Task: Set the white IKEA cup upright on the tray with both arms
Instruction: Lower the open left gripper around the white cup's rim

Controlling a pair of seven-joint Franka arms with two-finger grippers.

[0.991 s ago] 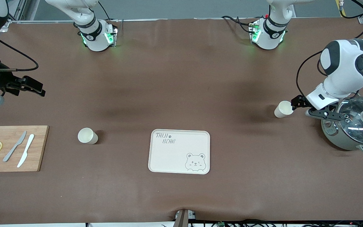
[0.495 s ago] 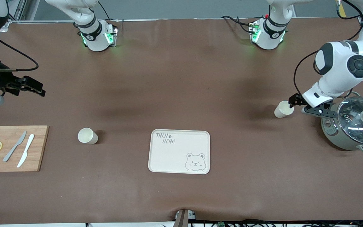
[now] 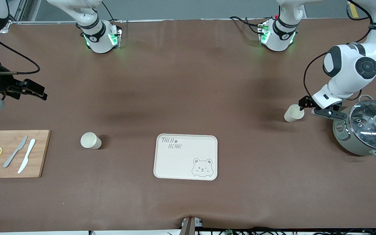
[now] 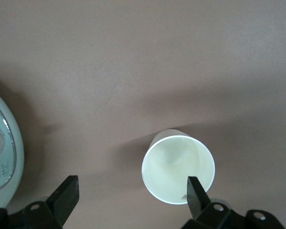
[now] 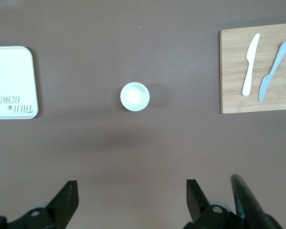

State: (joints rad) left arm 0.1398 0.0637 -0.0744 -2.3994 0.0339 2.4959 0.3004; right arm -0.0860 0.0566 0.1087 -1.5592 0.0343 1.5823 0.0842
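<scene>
1. Brown table [image 3: 188, 98] bears the tray [image 3: 185, 156].
2. Left gripper [image 3: 306, 105], jaws spread wide, one finger [image 4: 196, 194] at a cup's [image 3: 293, 113] rim, holding nothing.
3. Right gripper [image 3: 33, 88] waits open and empty well away from a second cup [image 5: 135, 96].

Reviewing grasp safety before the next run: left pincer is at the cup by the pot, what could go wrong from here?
1. The left pincer is open, with one finger over the cup rim; it may catch the rim and tip the cup.
2. The pot stands right beside that pincer, so the arm may bump it.
3. The second cup still stands off the tray, and the right pincer waits well away from it.
</scene>
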